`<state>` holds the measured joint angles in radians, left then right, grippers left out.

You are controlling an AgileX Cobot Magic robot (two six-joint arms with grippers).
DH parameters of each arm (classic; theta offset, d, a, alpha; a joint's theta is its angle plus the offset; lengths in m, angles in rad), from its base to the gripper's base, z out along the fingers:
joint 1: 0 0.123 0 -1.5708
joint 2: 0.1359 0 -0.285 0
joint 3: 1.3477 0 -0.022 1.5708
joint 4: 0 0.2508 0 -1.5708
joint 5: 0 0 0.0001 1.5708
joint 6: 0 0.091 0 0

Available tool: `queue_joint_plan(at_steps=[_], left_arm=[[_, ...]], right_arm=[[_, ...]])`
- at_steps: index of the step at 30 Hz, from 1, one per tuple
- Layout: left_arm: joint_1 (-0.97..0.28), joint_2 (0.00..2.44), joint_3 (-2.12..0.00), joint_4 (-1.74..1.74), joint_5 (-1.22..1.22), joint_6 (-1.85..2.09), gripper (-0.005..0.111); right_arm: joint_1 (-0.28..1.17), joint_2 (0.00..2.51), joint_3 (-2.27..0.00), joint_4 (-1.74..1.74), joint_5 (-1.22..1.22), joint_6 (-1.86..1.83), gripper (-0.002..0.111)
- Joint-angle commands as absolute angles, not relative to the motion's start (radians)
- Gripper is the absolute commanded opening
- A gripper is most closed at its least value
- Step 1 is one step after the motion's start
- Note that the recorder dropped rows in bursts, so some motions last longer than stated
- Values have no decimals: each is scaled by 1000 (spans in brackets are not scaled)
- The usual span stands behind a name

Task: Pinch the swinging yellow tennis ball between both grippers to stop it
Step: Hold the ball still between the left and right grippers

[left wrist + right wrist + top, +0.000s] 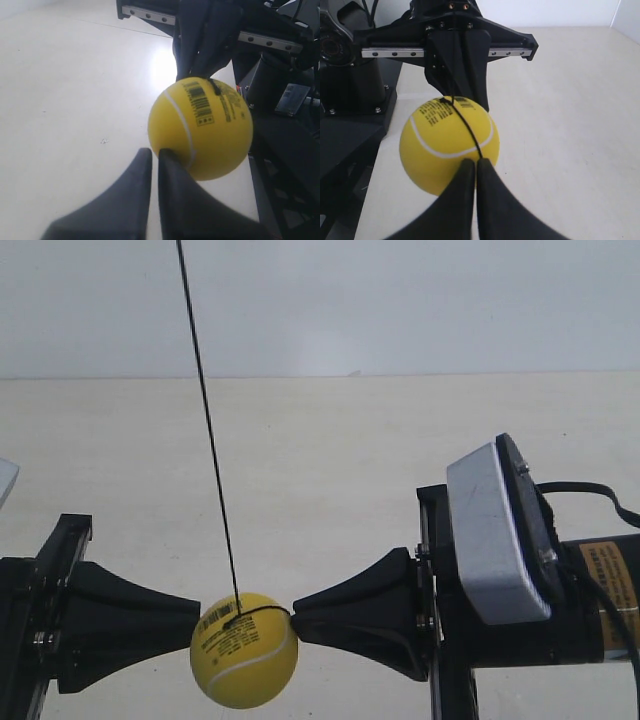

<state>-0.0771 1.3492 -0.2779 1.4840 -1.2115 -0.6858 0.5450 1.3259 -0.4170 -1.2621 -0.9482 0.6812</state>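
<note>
- The ball (244,650) hangs on a string (208,430) over the counter (330,460), well short of its far edge, pinched between both sets of jaws.
- The left jaws are together, tips against the ball by its white seam (183,125). The barcode (199,98) shows clearly in this wrist view.
- The right jaws are together, tips touching the ball where the string crosses it.
- Only the exterior view shows the string rising out of frame.

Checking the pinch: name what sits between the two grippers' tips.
The yellow tennis ball, hanging on its black string, touches the left gripper and the right gripper; nothing else lies there. The exterior view shows it.
</note>
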Motion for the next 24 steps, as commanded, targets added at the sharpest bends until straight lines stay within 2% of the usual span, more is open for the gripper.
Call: queue_joint_plan(at_steps=[1,24], left_arm=[[-82,1353,-281,1490,-1221,-680,5],[-82,1353,-281,1483,-1221,-659,5]], right_arm=[[546,1326,-421,-1264,-957,676,0],[546,1324,-426,-1264,-948,671,0]])
